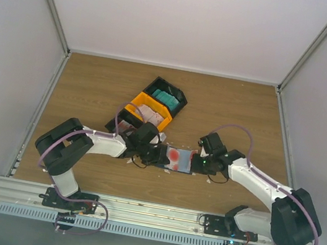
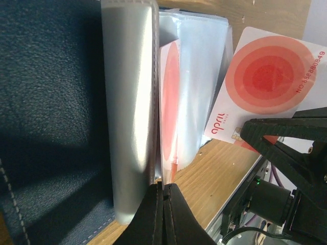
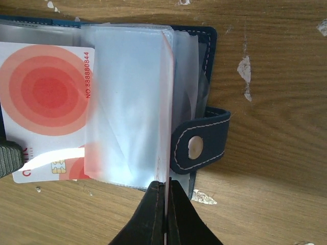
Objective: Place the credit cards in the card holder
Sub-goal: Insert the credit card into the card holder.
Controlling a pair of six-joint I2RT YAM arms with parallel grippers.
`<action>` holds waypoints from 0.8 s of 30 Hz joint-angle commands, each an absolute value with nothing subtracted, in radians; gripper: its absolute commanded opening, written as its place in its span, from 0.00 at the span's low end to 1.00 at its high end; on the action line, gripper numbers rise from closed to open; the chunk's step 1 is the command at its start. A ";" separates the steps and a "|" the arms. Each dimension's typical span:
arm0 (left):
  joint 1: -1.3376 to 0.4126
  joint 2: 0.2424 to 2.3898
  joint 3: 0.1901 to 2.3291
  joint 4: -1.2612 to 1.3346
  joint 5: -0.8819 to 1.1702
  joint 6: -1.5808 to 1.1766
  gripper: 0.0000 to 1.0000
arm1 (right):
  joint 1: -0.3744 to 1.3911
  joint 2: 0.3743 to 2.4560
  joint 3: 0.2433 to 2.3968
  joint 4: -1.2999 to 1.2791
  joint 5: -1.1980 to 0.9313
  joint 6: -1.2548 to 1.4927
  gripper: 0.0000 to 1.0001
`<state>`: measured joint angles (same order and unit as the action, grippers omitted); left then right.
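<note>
The navy card holder lies open on the table between both grippers, its clear sleeves fanned up. My left gripper is shut on a thin red-and-white credit card seen edge-on among the sleeves. In the right wrist view that card lies flat, partly under a sleeve, with a left fingertip at its chip corner. My right gripper is shut on a second card, edge-on beside the snap tab. The left wrist view shows that card flat, with the right gripper's finger over its corner.
A black bin with teal cards and an orange bin with pale cards stand just behind the left gripper. Small white scraps dot the wood near the holder. White walls close off three sides.
</note>
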<state>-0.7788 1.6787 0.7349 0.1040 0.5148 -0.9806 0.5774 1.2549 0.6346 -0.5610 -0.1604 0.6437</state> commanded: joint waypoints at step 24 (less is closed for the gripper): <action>-0.778 1.784 0.740 0.309 0.594 -1.099 0.00 | 0.576 1.324 0.611 -0.583 -0.133 0.637 0.00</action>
<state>-0.7757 1.7493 0.7364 0.2527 0.5800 -1.0863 0.5728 1.2915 0.6380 -0.5491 -0.1608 0.6361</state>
